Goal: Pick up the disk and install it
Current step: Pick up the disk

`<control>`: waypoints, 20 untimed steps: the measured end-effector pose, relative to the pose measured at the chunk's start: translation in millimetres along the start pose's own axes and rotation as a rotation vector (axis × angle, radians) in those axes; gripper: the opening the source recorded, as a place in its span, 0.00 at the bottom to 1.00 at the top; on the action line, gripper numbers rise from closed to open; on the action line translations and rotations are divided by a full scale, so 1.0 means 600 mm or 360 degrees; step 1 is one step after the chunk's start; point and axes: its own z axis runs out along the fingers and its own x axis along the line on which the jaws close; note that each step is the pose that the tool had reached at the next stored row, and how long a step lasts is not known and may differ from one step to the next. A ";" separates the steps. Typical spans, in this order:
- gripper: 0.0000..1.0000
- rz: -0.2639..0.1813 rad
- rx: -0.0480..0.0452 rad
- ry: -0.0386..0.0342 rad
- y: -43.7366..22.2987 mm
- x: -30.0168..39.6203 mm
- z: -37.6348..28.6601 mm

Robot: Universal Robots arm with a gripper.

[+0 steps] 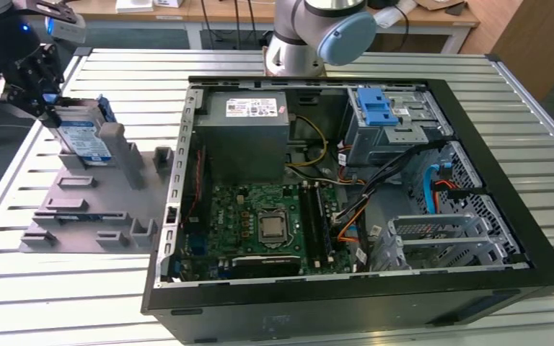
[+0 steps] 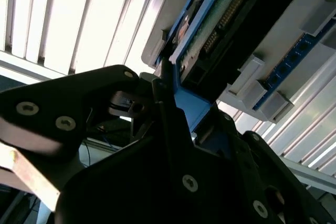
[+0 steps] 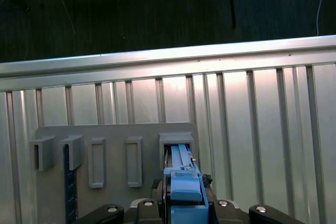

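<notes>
The disk (image 1: pixel 78 134) is stood upright in the grey holder (image 1: pixel 77 203), near the table (image 1: pixel 27 288) corner at the exterior view's left, and its blue rail is between the part-open fingers (image 2: pixel 170 119) of the gripper (image 1: pixel 49 107).

The arm (image 1: pixel 291 43) stands upright at the far side in the exterior view, with a blue-capped joint (image 1: pixel 348 36) beside its column. At that view's left the wrist (image 1: pixel 5 35) carries the black hand (image 1: pixel 41 97) pointing down, its fingers (image 2: pixel 167 114) part open around the blue rail of the disk (image 1: pixel 80 137).
</notes>
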 end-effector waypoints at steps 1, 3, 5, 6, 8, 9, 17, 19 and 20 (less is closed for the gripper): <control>0.37 0.0000 0.0000 0.0000 0.000 0.000 0.000; 0.37 0.0000 0.0000 0.0000 0.000 0.000 0.000; 0.37 0.0000 0.0000 0.0000 0.000 0.000 0.000; 0.37 0.0000 0.0000 0.0000 0.000 0.000 0.000; 0.37 -0.0001 0.0000 0.0000 0.000 0.000 0.000; 0.37 -0.0009 0.0000 0.0000 0.000 0.000 0.000; 0.37 -0.0109 -0.0001 0.0000 0.000 0.000 0.000; 0.37 -0.0109 -0.0001 0.0000 0.000 0.000 0.000; 0.37 -0.0109 -0.0001 0.0000 0.000 0.000 0.000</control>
